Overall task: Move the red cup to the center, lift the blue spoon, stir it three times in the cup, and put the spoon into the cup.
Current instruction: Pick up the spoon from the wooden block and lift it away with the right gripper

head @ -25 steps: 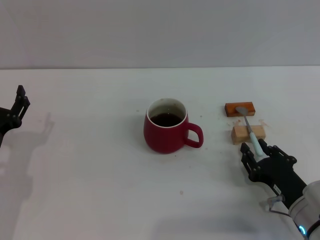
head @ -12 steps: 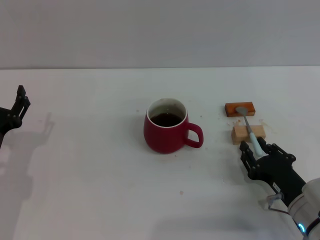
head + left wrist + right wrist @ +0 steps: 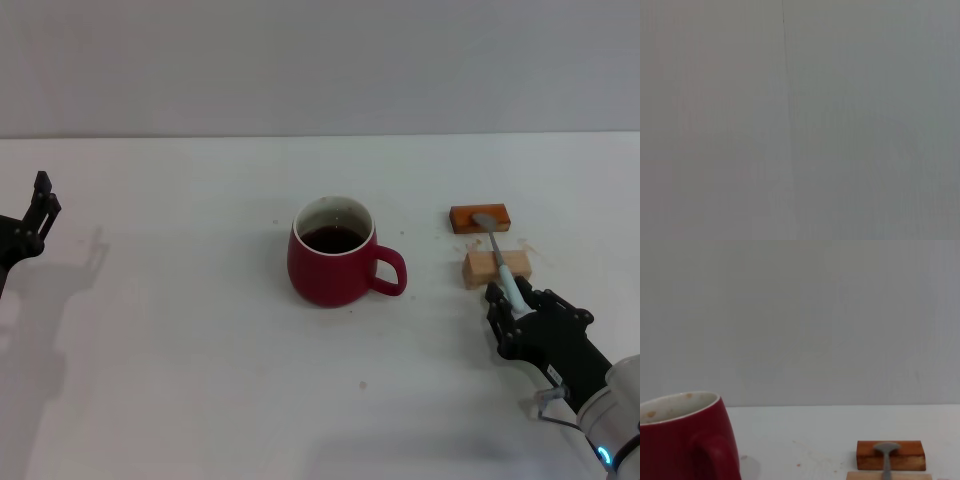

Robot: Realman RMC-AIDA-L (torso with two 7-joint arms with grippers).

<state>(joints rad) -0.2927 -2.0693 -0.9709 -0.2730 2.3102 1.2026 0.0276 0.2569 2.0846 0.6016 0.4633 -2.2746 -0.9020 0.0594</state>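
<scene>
The right gripper (image 3: 512,305) is low over the tabletop (image 3: 180,330) near the front right corner, and its black fingers (image 3: 494,301) stand on both sides of the pale blue handle end of the blue spoon (image 3: 503,268). I cannot tell if they already press the handle or are only beside it. The spoon lies on two blocks: its grey bowl is on the orange-brown block (image 3: 480,217) and its neck crosses the pale wooden block (image 3: 497,267) just in front of the gripper. The red cup (image 3: 334,251) stands near the middle of the tabletop with dark liquid inside, its handle turned to the spoon, well apart from it with bare surface between them. The left gripper (image 3: 38,208) is parked at the left edge, with much free surface between it and the cup.
</scene>
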